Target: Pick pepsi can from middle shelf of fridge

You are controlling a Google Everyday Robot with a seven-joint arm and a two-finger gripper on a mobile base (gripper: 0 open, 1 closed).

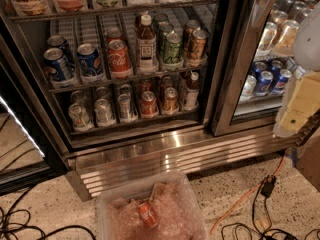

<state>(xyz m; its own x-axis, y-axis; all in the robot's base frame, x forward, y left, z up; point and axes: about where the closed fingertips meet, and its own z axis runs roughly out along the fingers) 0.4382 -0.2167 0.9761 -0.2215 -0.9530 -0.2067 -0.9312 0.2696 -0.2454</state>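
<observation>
A speckled floor is seen before the tall black-framed glass-door fridge (220, 59). The pale yellow claw (299, 106) is held at the right edge, well apart from the cans; its opening cannot be told. The small blue aluminium pepsi can (90, 60) is stood upright on the wire-divided middle shelf (130, 77), left of a red cola can (119, 59).

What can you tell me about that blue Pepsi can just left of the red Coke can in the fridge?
The pepsi can is small, blue and metallic-looking, with a silver top. It stands upright at the front of the middle shelf, in its own wire lane, between another blue can on the left and a red Coca-Cola can on the right. Nothing grips it: the claw is far off at the view's right edge.
</observation>
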